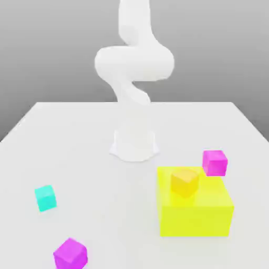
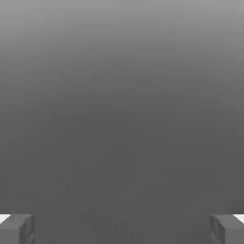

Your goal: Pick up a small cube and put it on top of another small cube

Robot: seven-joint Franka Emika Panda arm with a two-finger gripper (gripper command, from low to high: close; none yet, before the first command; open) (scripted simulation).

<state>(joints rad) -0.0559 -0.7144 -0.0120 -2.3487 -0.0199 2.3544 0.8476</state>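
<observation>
A small cyan cube (image 1: 45, 197) rests on the white table at the exterior view's left, apart from everything else. In the hand view my gripper (image 2: 122, 229) is open: its two grey fingertips (image 2: 17, 228) stand far apart, with nothing between them and only a plain grey background beyond. The white arm (image 1: 134, 63) rises from its base at the middle of the table and runs up out of the picture.
A big yellow block (image 1: 202, 215) stands at the exterior view's right with an orange cube (image 1: 184, 182) on top. One magenta cube (image 1: 215, 162) sits on the back right corner of that block. Another magenta cube (image 1: 70, 254) lies at the front left. The arm's base (image 1: 134, 146) occupies the table's middle.
</observation>
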